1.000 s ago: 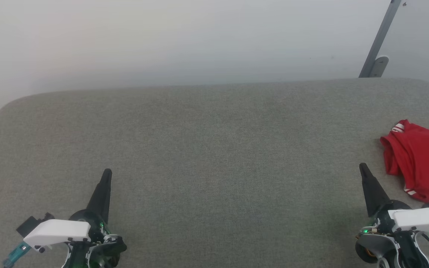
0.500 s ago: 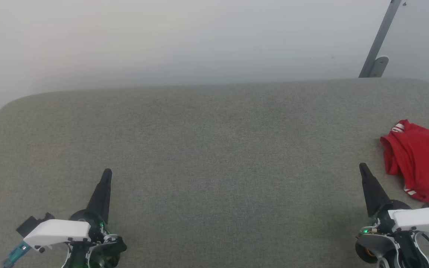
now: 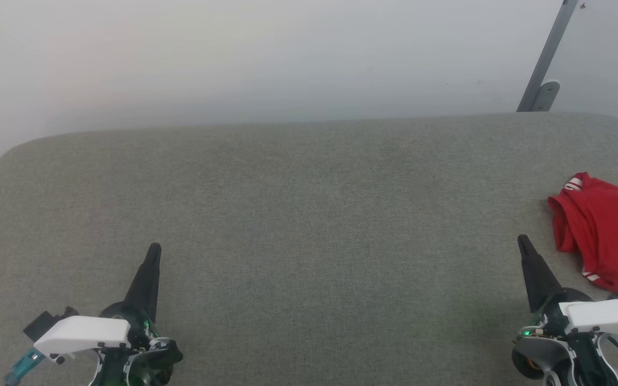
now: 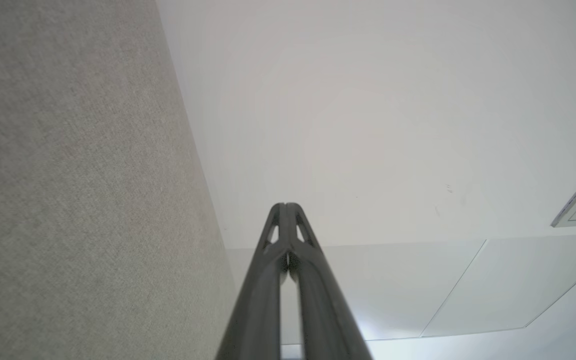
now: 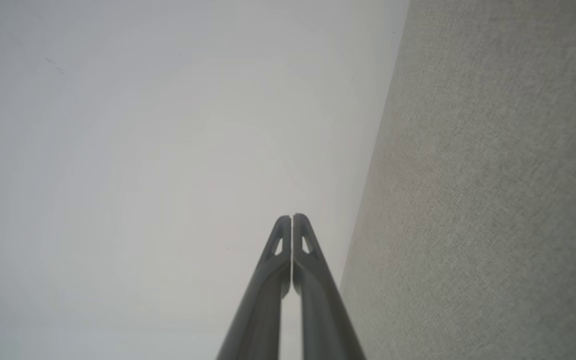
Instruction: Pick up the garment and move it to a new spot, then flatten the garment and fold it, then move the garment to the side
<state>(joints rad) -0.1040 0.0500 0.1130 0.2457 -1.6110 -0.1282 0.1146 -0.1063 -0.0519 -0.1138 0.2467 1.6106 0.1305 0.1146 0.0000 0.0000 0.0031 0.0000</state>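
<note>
The garment (image 3: 607,230) is a folded red shirt with red-and-white striped trim, lying at the far right of the grey table (image 3: 309,225) and cut off by the head view's right edge. My right gripper (image 3: 522,241) is shut and empty, its tip just left of the garment without touching it. At the lower left my left gripper (image 3: 154,249) is shut too, holding nothing, far from the garment. The left wrist view has the left gripper (image 4: 285,206) with fingers pressed together; the right wrist view has the right gripper (image 5: 292,217) the same way.
The grey fabric-covered table has rounded far corners and a pale wall (image 3: 287,59) behind it. A grey metal strut (image 3: 547,59) leans against the wall at the far right.
</note>
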